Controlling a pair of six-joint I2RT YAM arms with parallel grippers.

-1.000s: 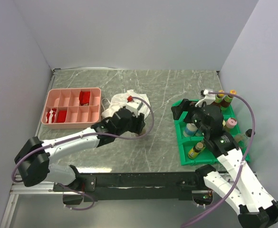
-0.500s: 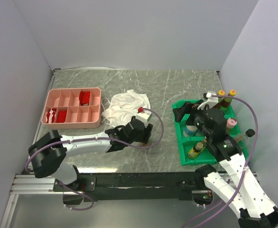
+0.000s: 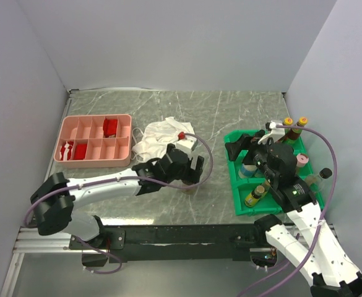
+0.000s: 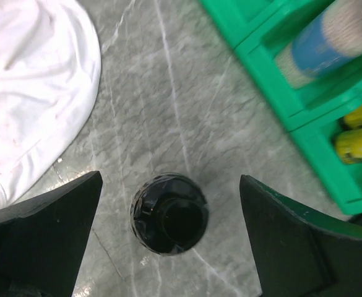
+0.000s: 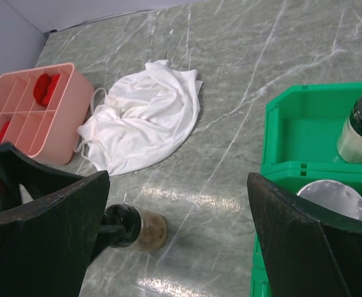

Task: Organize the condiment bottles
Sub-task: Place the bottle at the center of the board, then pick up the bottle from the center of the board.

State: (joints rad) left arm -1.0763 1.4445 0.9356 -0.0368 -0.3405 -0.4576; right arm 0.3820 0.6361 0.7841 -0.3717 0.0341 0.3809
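Note:
A dark bottle (image 4: 169, 213) with a black cap rests on the table between the wide-open jaws of my left gripper (image 4: 170, 198), touching neither finger. Its cap faces the left wrist camera. In the right wrist view this bottle (image 5: 145, 229) shows a brownish body with the cap to the left; I cannot tell whether it stands or lies. My right gripper (image 5: 178, 185) hangs open and empty over the green tray's (image 3: 237, 199) left edge. In the tray are several condiment bottles, among them a blue-labelled one (image 3: 249, 168) and a yellow-capped one (image 3: 254, 197).
A crumpled white cloth (image 3: 162, 136) lies just beyond the left gripper (image 3: 190, 173). A pink compartment tray (image 3: 94, 159) with red items sits at the far left. Walls close off the left, back and right sides. Purple cables loop over both wrists.
My left gripper carried the dark bottle from beside the cloth toward the near middle, then opened and let it go on the table. The right arm barely moved.

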